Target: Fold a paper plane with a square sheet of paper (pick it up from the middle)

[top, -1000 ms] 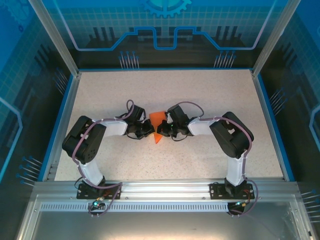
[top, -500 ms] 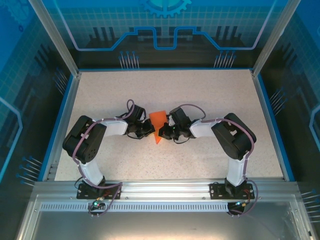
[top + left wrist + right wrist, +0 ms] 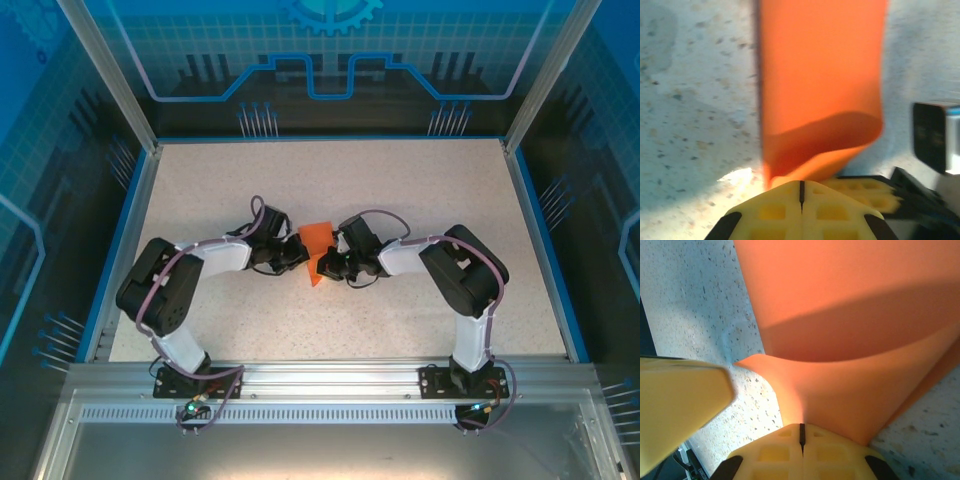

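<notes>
Orange paper (image 3: 316, 238), part-folded and bowed, at the centre of the table (image 3: 420, 200), pinched from the left by the clenched left gripper (image 3: 299, 259) and from the right by the clenched right gripper (image 3: 322, 266).

Orange paper (image 3: 820, 75) partly behind left fingers (image 3: 775, 212)

The left arm (image 3: 170, 295) and right arm (image 3: 462, 275) rise from their bases, elbows pushed outward and forearms angled in toward the middle, so the wrists face each other. The left gripper (image 3: 298, 258) has its yellow fingers (image 3: 775, 212) pressed together, pinching an edge of the orange paper (image 3: 316, 236). The right gripper (image 3: 323, 265), just beside it, is likewise clamped on the paper.
</notes>
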Robot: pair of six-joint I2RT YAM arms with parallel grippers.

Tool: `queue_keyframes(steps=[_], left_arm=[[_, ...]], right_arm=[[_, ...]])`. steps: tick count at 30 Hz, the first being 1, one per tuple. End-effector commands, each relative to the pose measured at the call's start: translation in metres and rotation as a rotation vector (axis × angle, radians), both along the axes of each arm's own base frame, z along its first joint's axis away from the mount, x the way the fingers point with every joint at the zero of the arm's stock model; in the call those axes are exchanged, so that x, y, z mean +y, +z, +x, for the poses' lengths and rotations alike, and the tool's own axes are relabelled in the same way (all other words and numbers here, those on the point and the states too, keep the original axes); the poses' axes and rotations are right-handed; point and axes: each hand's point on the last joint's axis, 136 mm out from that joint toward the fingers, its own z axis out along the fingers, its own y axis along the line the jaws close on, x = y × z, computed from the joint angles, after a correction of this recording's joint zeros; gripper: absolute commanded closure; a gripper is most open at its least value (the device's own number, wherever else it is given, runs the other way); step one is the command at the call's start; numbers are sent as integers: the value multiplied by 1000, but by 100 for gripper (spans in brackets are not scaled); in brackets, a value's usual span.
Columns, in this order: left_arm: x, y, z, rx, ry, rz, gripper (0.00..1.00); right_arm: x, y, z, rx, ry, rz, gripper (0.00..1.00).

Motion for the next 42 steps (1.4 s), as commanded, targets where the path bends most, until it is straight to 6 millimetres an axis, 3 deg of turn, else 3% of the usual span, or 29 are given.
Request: queue_keyframes(steps=[1,9,17,25,30,42], left_arm=[[-11,21,0,-46,-51,-53,98],[-25,0,4,-6,-94,-35,97],[-11,-29,8,34,-57,79,98],[1,-48,0,72,-36,140,100],[1,-52,-3,78,-32,145,100],[5,-55,-6,88,-16,158,100]], right_arm=[[-19,-33,-12,93,-31,-95,100],[-17,-33,-12,95,-28,-94,100],[-15,-30,-12,87,-17,-78,100],[7,13,-3,-48,73,49,100],[21,31,-15,-94,158,88,100],[22,-6,-26,-14,151,29,100]])
